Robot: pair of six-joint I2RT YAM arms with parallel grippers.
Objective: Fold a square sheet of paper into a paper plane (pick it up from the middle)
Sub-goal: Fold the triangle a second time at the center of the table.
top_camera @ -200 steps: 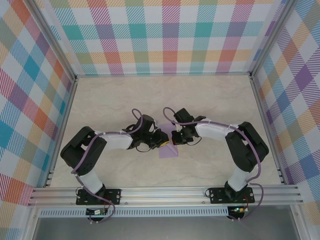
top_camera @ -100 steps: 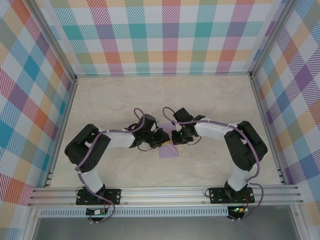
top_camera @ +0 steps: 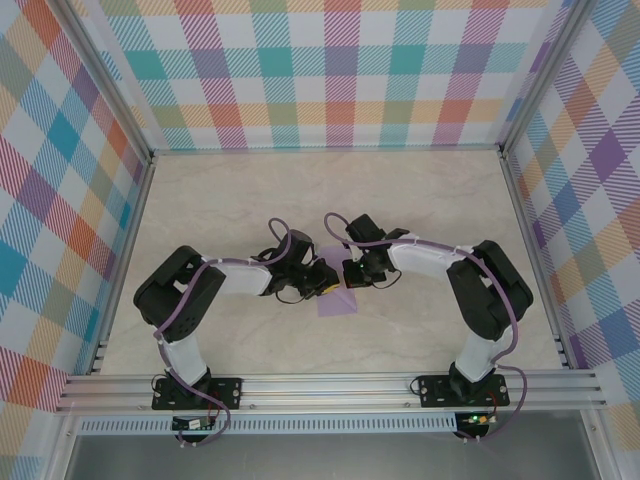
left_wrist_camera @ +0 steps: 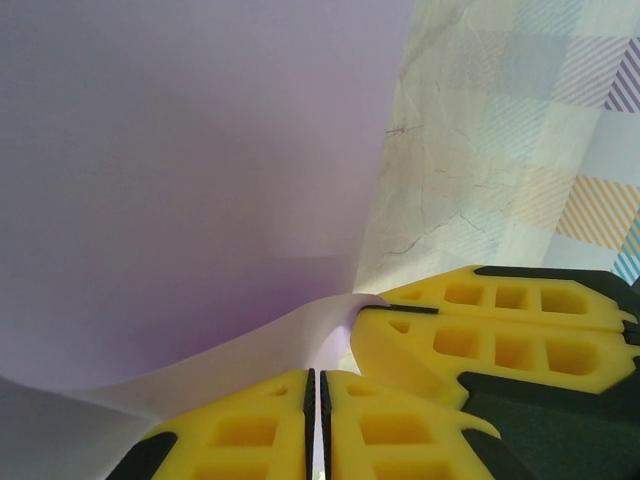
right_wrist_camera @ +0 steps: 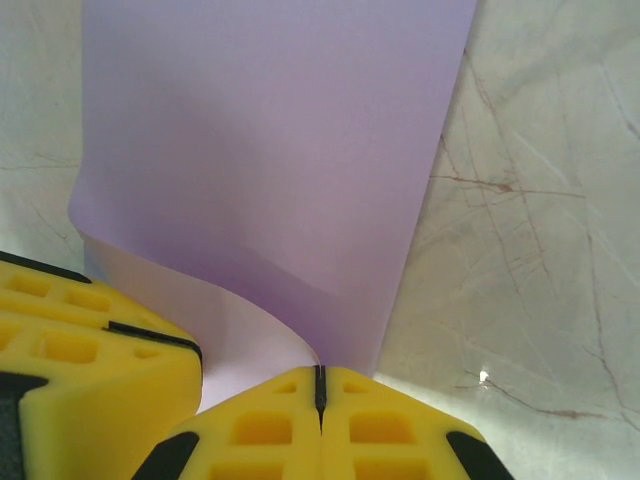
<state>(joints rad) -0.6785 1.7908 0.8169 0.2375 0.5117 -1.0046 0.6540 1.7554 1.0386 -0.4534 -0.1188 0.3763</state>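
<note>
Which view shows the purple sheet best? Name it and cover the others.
Right wrist: the square sheet of paper lies broad, edges clear against the table, curling into the right gripper. Left wrist shows it close but cropped, curled at the left gripper. Top external shows a small patch beneath both grippers.

square sheet of paper (right_wrist_camera: 270,150) cut off at top, near edge hidden behind right end effector (right_wrist_camera: 318,378)

left gripper (left_wrist_camera: 315,375) slightly open at square sheet of paper (right_wrist_camera: 270,150); right gripper (right_wrist_camera: 320,370) pinching it | arms bent inward; tips close
</note>
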